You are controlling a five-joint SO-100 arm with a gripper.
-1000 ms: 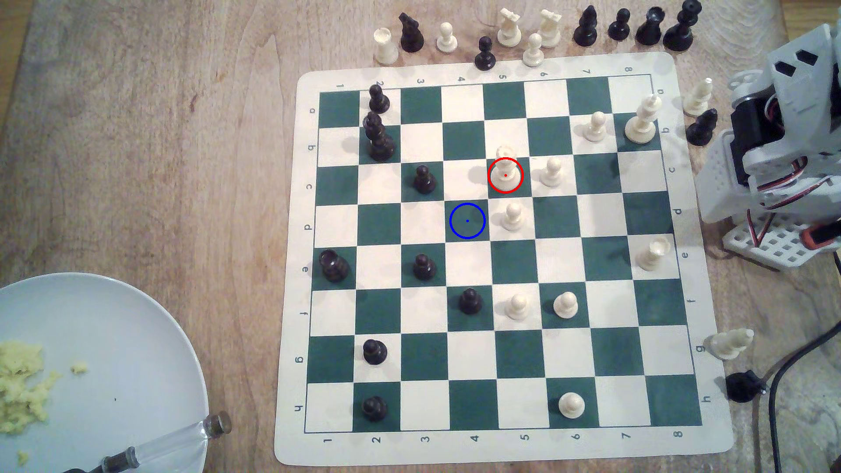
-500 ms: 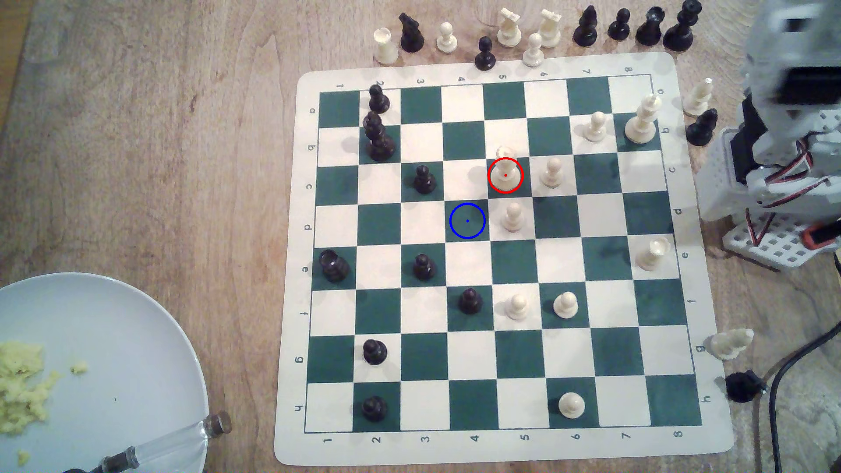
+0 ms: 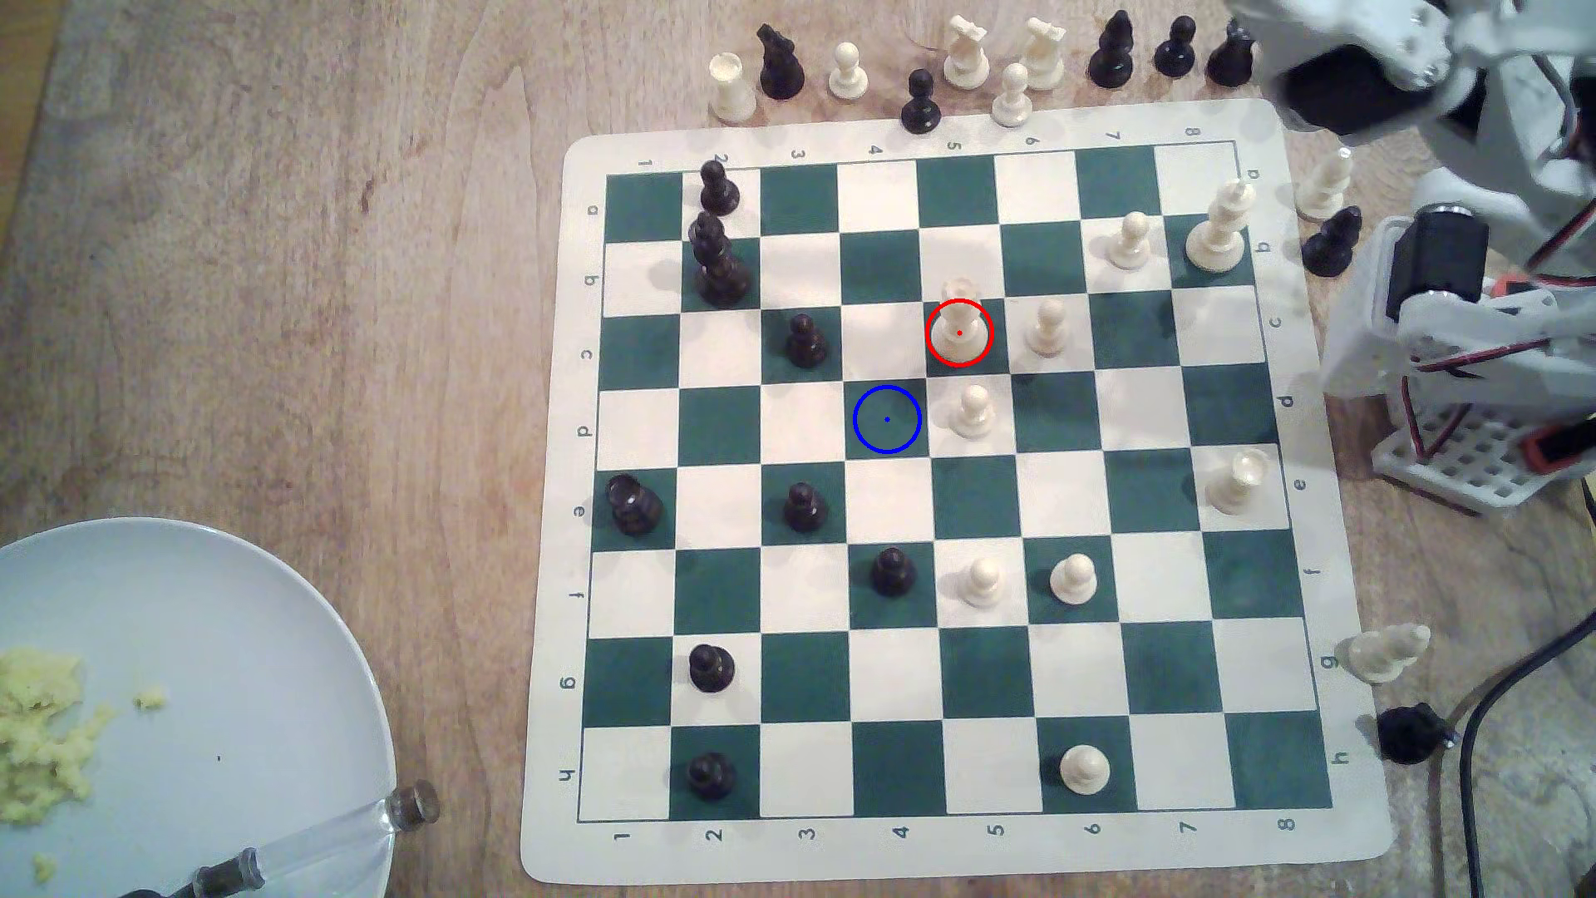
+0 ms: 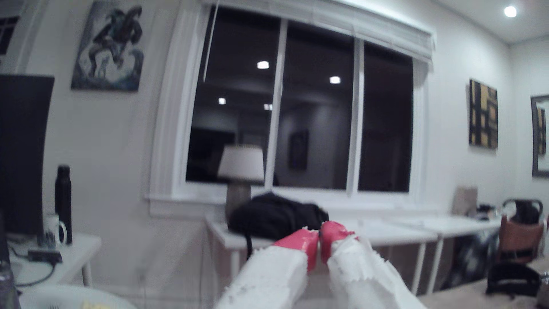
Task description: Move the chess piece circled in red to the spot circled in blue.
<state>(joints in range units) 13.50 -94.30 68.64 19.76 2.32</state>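
One chess piece point(image 3: 959, 324) is sitting red-ringed on its green square, untouched, a cream pawn point(image 3: 973, 412) just beside it and the spot point(image 3: 887, 420) diagonally next, bare. I'm seeing the gripper point(image 4: 320, 234) pointing out at the room, red tips pressed together on nothing, so I'm judging the arm point(image 3: 1425, 104) is still on its way, swinging in at the board's point(image 3: 1347, 829) top right corner in the exterior view.

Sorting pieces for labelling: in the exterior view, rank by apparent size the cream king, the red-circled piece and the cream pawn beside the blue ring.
1. Cream king
2. Red-circled piece
3. Cream pawn
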